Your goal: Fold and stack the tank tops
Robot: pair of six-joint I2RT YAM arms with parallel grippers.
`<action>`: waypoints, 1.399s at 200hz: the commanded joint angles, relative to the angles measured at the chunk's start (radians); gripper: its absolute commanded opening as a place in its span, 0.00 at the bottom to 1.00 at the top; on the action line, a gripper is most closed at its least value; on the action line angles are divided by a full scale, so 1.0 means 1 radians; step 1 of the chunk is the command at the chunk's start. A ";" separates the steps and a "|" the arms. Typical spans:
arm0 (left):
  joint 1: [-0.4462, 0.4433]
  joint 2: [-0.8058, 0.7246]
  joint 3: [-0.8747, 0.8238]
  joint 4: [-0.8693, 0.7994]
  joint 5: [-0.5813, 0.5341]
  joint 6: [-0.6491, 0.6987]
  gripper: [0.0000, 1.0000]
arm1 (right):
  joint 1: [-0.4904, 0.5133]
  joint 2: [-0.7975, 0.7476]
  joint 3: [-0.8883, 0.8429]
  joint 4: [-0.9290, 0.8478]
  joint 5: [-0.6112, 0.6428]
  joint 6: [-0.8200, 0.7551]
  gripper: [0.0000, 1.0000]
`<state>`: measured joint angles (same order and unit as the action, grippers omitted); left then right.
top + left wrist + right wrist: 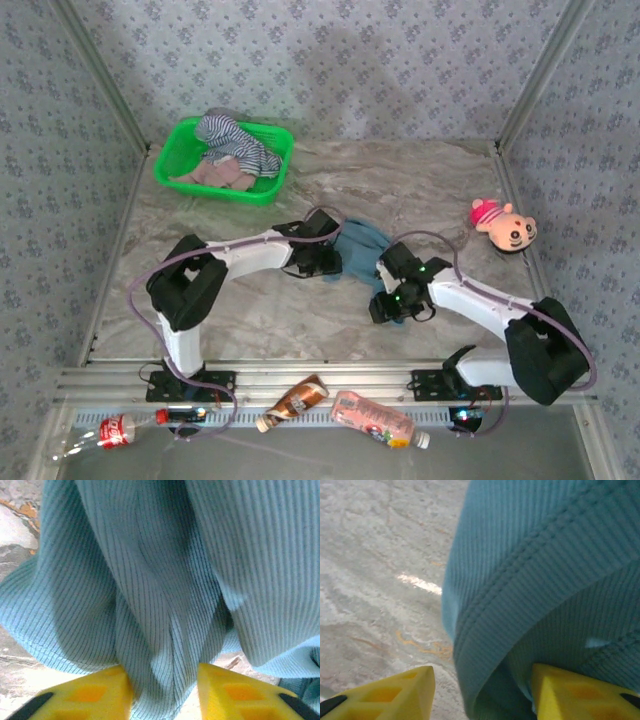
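The teal-blue tank top lies crumpled on the marble table between both arms. My left gripper is at its left edge. In the left wrist view the yellow fingers are on either side of a bunched fold of the ribbed teal fabric, and my left gripper is closing on it. My right gripper is at the top's right side. In the right wrist view it stands open: a hemmed fold touches the right finger, and bare table shows beside the left one. The striped tank top and the pink one lie in the basket.
The green basket stands at the back left. A pink plush toy lies at the right near the wall. Three bottles lie on the ledge in front of the arm bases.
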<state>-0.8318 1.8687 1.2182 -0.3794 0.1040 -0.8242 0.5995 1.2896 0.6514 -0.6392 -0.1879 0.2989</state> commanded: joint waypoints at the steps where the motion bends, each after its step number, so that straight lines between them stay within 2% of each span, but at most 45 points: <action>1: -0.009 0.019 0.022 -0.097 -0.046 0.048 0.28 | 0.011 0.052 0.011 0.016 0.049 0.032 0.47; 26: -0.009 0.022 0.038 -0.128 -0.065 0.084 0.15 | 0.011 0.092 0.036 0.002 0.048 0.004 0.28; 44: -0.004 0.016 0.055 -0.155 -0.081 0.104 0.00 | 0.008 0.051 0.048 -0.013 0.062 0.002 0.15; 61: 0.011 -0.029 0.077 -0.205 -0.104 0.122 0.00 | -0.024 -0.029 0.081 -0.033 0.086 0.003 0.00; 93: 0.068 -0.156 0.162 -0.386 -0.142 0.168 0.00 | -0.121 -0.207 0.187 -0.045 0.151 -0.022 0.00; 116: 0.116 -0.234 0.296 -0.571 -0.236 0.255 0.00 | -0.178 -0.321 0.261 0.026 0.248 -0.129 0.00; 162: 0.249 -0.327 0.604 -0.824 -0.425 0.471 0.00 | -0.391 -0.379 0.451 0.236 0.139 -0.278 0.00; 190: 0.307 -0.384 0.704 -0.854 -0.525 0.576 0.00 | -0.455 -0.387 0.550 0.316 0.076 -0.343 0.00; 219: 0.348 -0.466 0.726 -0.824 -0.593 0.666 0.00 | -0.506 -0.405 0.627 0.375 -0.027 -0.386 0.00; 252: 0.351 -0.595 0.687 -0.739 -0.555 0.752 0.00 | -0.516 -0.456 0.649 0.421 -0.120 -0.421 0.00; 280: 0.349 -0.657 0.684 -0.751 -0.535 0.783 0.00 | -0.515 -0.492 0.670 0.428 -0.214 -0.380 0.00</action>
<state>-0.4953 1.2713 1.9045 -1.1404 -0.4049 -0.1112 0.0967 0.8364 1.2709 -0.2783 -0.3092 -0.0875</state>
